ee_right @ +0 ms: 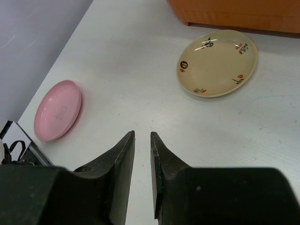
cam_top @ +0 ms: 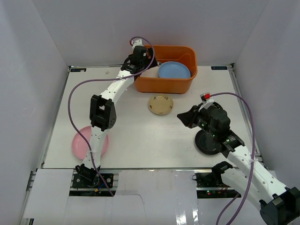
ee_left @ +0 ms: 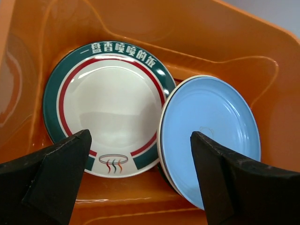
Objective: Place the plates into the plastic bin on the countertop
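The orange plastic bin (cam_top: pixel 164 83) stands at the back of the white countertop (cam_top: pixel 136 136). In it lie a light blue plate (cam_top: pixel 174 70) and a white plate with a green and red rim (ee_left: pixel 110 110). The blue plate (ee_left: pixel 211 136) rests on other plates whose edges show under it. My left gripper (ee_left: pixel 140 136) is open and empty above the bin's left end (cam_top: pixel 139 55). A small tan plate (cam_top: pixel 161 104) lies in front of the bin. A pink plate (cam_top: pixel 89 140) lies at the near left. A black plate (cam_top: pixel 206 143) lies partly under my right arm. My right gripper (ee_right: pixel 142 136) is shut and empty above the bare countertop.
White walls enclose the countertop on three sides. In the right wrist view the tan plate (ee_right: pixel 218 63) lies ahead to the right, the pink plate (ee_right: pixel 57 110) to the left near the counter's edge, and the bin wall (ee_right: pixel 234 11) at the top.
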You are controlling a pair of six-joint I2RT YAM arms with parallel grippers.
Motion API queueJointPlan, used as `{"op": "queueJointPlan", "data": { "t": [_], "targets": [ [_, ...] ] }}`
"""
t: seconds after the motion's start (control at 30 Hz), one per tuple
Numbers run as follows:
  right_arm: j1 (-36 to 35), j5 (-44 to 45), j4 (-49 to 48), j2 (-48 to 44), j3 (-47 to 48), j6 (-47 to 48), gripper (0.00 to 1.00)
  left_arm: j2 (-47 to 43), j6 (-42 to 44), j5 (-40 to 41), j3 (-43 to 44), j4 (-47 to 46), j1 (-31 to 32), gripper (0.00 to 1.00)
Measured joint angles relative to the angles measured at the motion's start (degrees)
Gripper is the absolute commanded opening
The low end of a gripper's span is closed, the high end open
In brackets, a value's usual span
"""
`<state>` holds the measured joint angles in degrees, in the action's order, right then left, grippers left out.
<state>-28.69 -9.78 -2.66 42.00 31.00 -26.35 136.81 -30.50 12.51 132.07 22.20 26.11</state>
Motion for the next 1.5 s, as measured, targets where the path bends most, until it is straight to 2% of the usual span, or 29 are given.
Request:
{"op": "queueJointPlan", "data": {
  "t": [0.13, 0.2, 0.27, 0.4, 0.53, 0.63, 0.7, 0.87, 0.97, 1.1, 1.2, 1.3, 1.33, 1.37, 1.43, 1.5],
  "targets": [
    [-2.84, -0.46, -0.66, 3.89, 1.42, -0.20, 0.34, -3.13, 0.52, -3.04, -1.29, 0.26, 0.00, 0.98],
    [-5.92, -0.20, -1.79, 7.13, 1.51, -0.63, 0.43, -8.00, 1.07, -5.01, -4.83, 0.04, 0.00, 0.98],
    [-10.03, 0.79, -2.86, 11.21, 1.62, -1.27, 0.52, -16.52, 1.64, -6.93, -12.52, -0.87, 0.00, 0.98],
    [-19.54, 3.87, -6.38, 21.75, 3.69, -3.15, 0.63, -40.30, 2.56, -9.70, -33.33, -5.31, 0.00, 0.98],
    [-26.69, 5.70, -11.41, 35.41, 9.77, -4.83, 0.64, -67.56, 3.32, -10.36, -53.40, -9.51, 0.15, 0.98],
    [-30.45, 6.38, -14.01, 46.69, 16.79, -6.08, 0.65, -83.52, 3.65, -9.99, -64.72, -9.79, 0.26, 0.98],
    [-32.39, 6.99, -15.67, 53.48, 21.46, -7.30, 0.65, -91.17, 3.72, -9.68, -70.29, -8.20, 0.26, 0.98],
    [-36.54, 7.67, -17.00, 67.76, 31.95, -10.43, 0.66, -102.09, 4.37, -8.46, -80.15, -0.11, 0.26, 0.98],
    [-38.88, 8.22, -16.26, 75.14, 39.91, -11.30, 0.66, -107.06, 5.05, -8.22, -83.32, 4.09, 0.26, 0.98],
    [-41.16, 8.35, -15.30, 80.63, 46.88, -12.59, 0.65, -113.11, 6.58, -7.32, -84.94, 7.02, 0.26, 0.98],
    [-42.01, 9.29, -13.79, 84.13, 51.41, -13.70, 0.59, -115.47, 7.87, -6.60, -85.81, 7.39, 0.26, 0.98],
    [-41.97, 11.08, -13.00, 87.27, 55.30, -14.62, 0.35, -116.39, 8.63, -6.27, -87.93, 7.58, 0.26, 0.98],
    [-41.90, 11.93, -12.63, 87.67, 55.78, -15.13, 0.20, -116.50, 8.68, -6.25, -88.63, 7.87, 0.26, 0.98],
    [-41.81, 12.46, -12.52, 87.78, 55.78, -15.52, 0.14, -116.58, 8.74, -6.25, -89.33, 8.09, 0.26, 0.98],
    [-41.72, 14.51, -13.31, 87.36, 54.90, -16.68, 0.08, -116.72, 8.76, -6.43, -89.81, 8.98, 0.26, 0.98],
    [-41.38, 15.63, -13.88, 85.55, 52.76, -16.55, 0.08, -116.98, 8.50, -7.30, -89.61, 9.25, 0.26, 0.98]
  ]
}}
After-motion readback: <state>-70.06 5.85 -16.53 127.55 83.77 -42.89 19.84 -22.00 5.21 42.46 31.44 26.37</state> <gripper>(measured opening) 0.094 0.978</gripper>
